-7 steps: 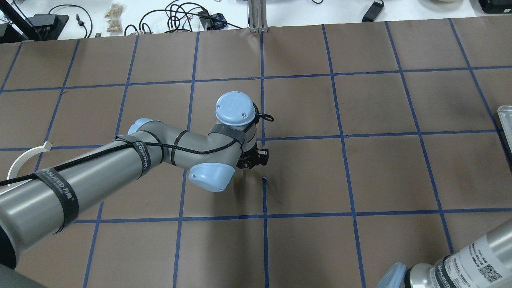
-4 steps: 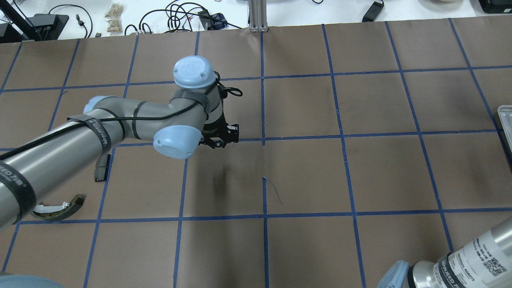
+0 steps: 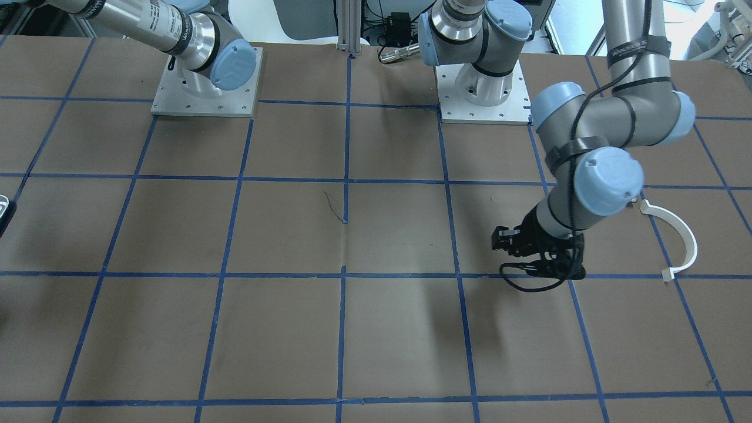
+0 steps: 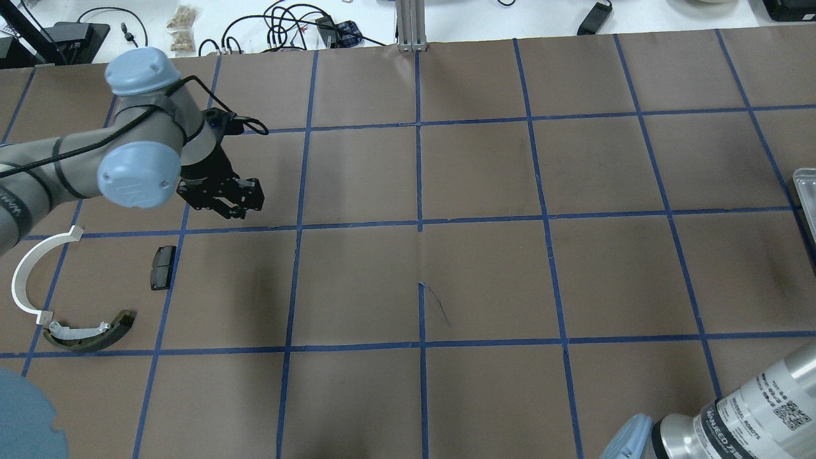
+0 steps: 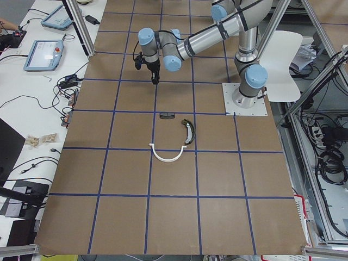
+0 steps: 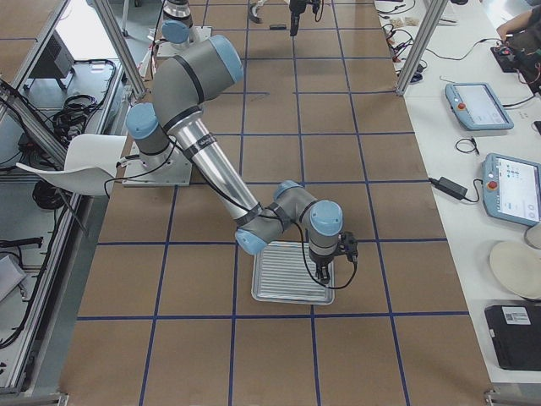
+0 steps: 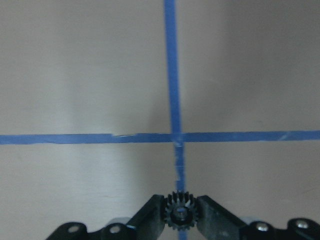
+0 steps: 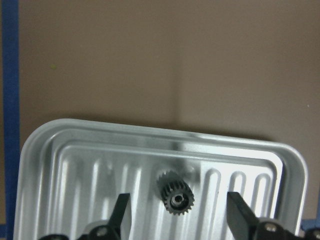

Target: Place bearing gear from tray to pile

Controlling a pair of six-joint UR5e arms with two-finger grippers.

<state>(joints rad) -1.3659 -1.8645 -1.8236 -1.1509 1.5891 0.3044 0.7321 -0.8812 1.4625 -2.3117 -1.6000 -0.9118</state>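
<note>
My left gripper (image 7: 180, 218) is shut on a small black bearing gear (image 7: 180, 209) and holds it above a blue tape crossing. In the overhead view this gripper (image 4: 234, 203) is up and to the right of the pile: a black pad (image 4: 162, 266), a white half-ring arc (image 4: 29, 271) and an olive brake shoe (image 4: 89, 335). My right gripper (image 8: 181, 220) is open over the ribbed metal tray (image 8: 60, 150). A second black gear (image 8: 176, 197) lies in the tray between its fingers.
The tray also shows at the overhead view's right edge (image 4: 805, 185) and in the exterior right view (image 6: 283, 292). The table is brown paper with a blue tape grid. Cables and tablets lie beyond the table's far edge.
My left arm has swung from the table's middle to the left and farther back, toward the pile, with the gear in its gripper. The pad and brake shoe have come into view.
</note>
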